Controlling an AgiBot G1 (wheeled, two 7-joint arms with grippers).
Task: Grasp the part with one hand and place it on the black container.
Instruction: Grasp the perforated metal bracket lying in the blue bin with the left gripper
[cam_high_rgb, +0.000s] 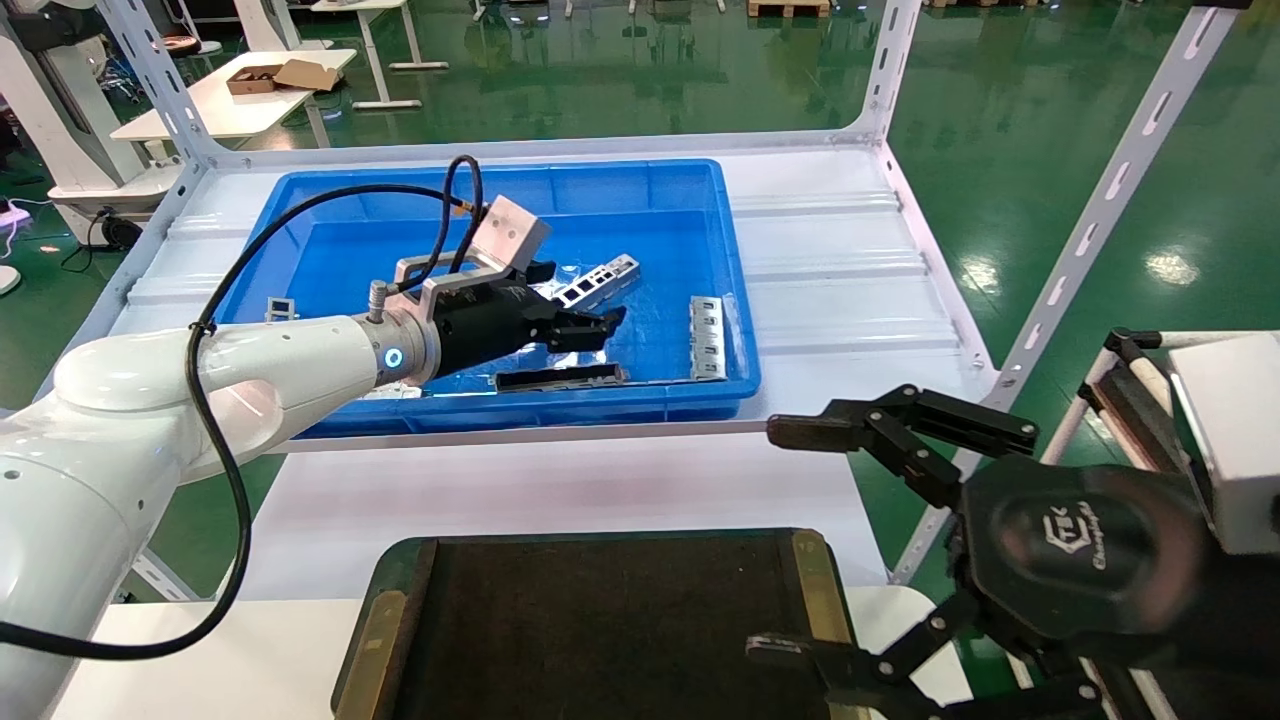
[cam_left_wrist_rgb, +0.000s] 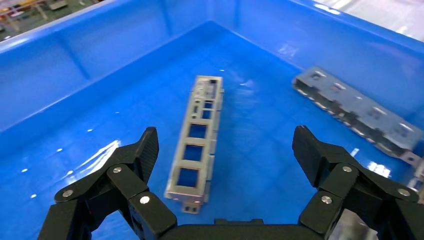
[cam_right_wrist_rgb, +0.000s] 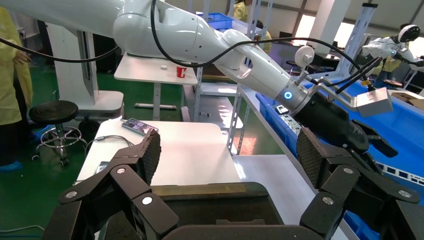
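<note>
The part (cam_high_rgb: 598, 281) is a slim silver strip with rectangular cutouts, lying on the floor of the blue crate (cam_high_rgb: 520, 412). In the left wrist view the part (cam_left_wrist_rgb: 198, 136) lies between my open fingers, closer to one finger (cam_left_wrist_rgb: 145, 150), not touched. My left gripper (cam_high_rgb: 600, 328) is open and empty, reaching into the crate just short of the part; its wrist view shows it (cam_left_wrist_rgb: 226, 146) hovering over the crate floor. The black container (cam_high_rgb: 600, 620) lies at the front of the table, its top bare. My right gripper (cam_high_rgb: 780, 540) is open and empty beside the container's right edge.
A wider grey plate (cam_high_rgb: 707, 337) lies at the crate's right side and shows in the left wrist view (cam_left_wrist_rgb: 357, 112). A dark slotted bar (cam_high_rgb: 560, 377) lies by the crate's front wall. A small piece (cam_high_rgb: 280, 308) sits at the crate's left. White rack posts (cam_high_rgb: 1100, 210) flank the shelf.
</note>
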